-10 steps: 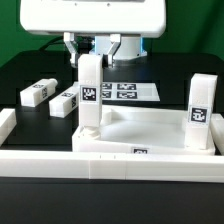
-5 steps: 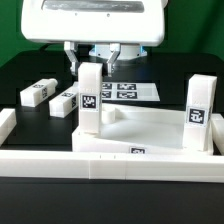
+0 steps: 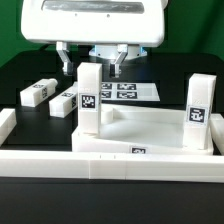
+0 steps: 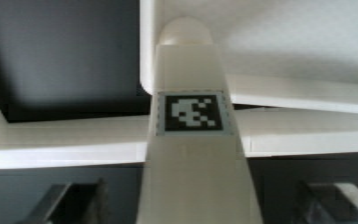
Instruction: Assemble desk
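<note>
Now, gripper (image 3: 91, 70): jaws spread wide, fingers (image 3: 120, 60) on either side of one leg's top, clear of it.
Desk top (image 3: 150, 128): flat on the worktop's front part, just behind the border rail (image 3: 60, 165).
First upright leg (image 3: 90, 100): stands in the desk top's corner at the exterior view's left, under the gripper.
Second upright leg (image 3: 198, 110): stands in the corner at the exterior view's right.
Loose legs (image 3: 37, 92): two lying side by side near the worktop's edge at the exterior view's left.
Marker board (image 3: 122, 91): flat behind the desk top.
</note>
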Motion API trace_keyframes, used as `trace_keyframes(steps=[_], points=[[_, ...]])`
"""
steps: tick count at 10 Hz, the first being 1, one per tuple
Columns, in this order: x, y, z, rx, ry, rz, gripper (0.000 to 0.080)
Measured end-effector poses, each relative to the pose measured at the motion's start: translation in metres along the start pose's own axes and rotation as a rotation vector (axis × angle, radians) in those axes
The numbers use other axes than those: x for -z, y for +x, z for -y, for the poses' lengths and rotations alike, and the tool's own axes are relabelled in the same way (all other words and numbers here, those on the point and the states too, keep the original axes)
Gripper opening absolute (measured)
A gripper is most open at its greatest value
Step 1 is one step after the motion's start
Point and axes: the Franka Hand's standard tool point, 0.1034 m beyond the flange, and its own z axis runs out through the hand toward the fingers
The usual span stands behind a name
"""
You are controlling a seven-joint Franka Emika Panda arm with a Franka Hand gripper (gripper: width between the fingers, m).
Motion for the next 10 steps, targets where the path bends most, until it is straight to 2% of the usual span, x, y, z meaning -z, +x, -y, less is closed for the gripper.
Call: trace_keyframes(steps=[1, 3, 6, 10], points=[[0.000, 0.000, 0.000, 0.000, 0.000, 0.000, 0.0611], [0.003, 0.003, -0.002, -0.002, 0.003, 0.007, 0.0643], [0.013, 0.009, -0.002, -0.008, 0.018, 0.021, 0.0649], [0.010, 0.006, -0.001, -0.012, 0.026, 0.051, 0.0649]])
